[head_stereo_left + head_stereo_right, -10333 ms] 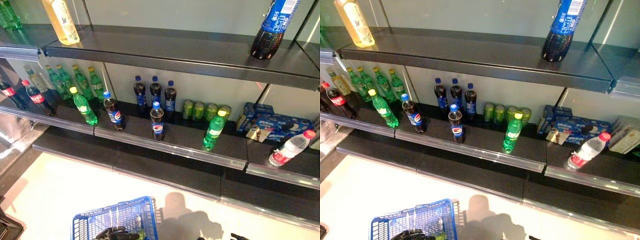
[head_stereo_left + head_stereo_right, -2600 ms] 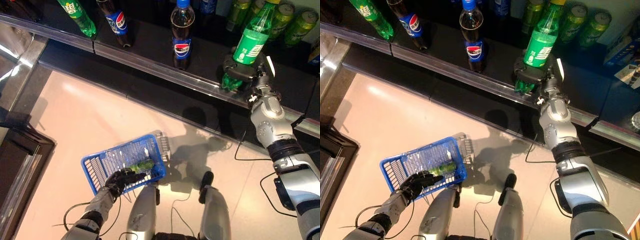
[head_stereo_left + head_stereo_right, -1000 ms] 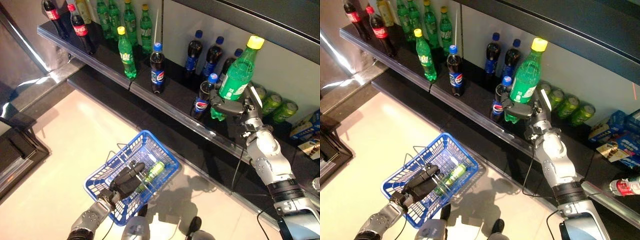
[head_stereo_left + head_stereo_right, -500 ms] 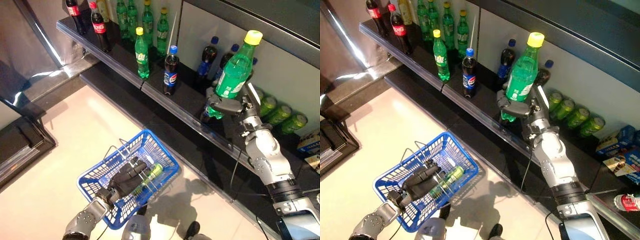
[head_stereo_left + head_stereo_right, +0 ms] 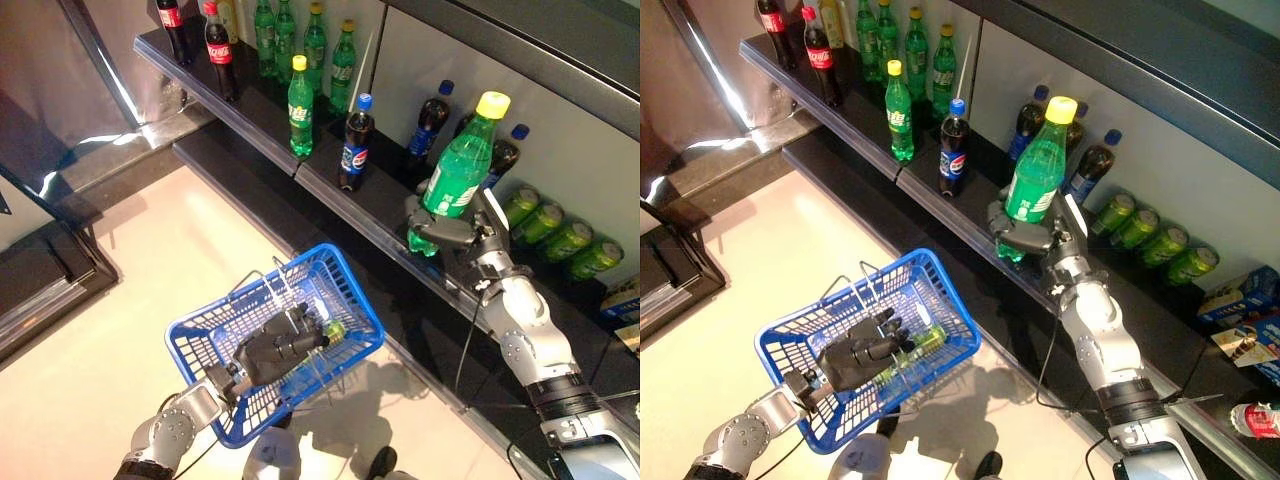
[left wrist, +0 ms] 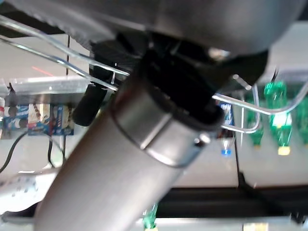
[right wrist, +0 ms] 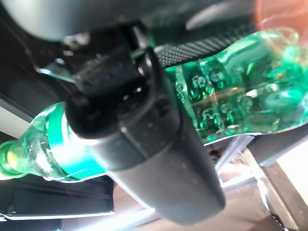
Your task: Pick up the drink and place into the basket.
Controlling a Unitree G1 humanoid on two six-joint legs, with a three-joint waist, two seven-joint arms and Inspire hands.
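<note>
Now ribbed green plastic bottle (image 5: 458,178), plastic-mesh basket (image 5: 352,300)

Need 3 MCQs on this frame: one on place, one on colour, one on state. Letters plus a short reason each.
1. Where is the large green bottle?
A. Lying in the basket
B. Held above the shelf edge by the right hand
C. Standing on the floor

2. What colour is the basket?
A. Red
B. Grey
C. Blue

3. What is the right hand's state?
A. Shut on the bottle
B. Open and empty
C. Flat on the shelf

Answers:
1. B: the green bottle is upright in the right hand, over the front of the shelf, not yet at the basket.
2. C: the basket has blue mesh walls; the left hand is at it, and a small green bottle lies inside.
3. A: the right wrist view shows the fingers wrapped round the bottle's body.
</note>
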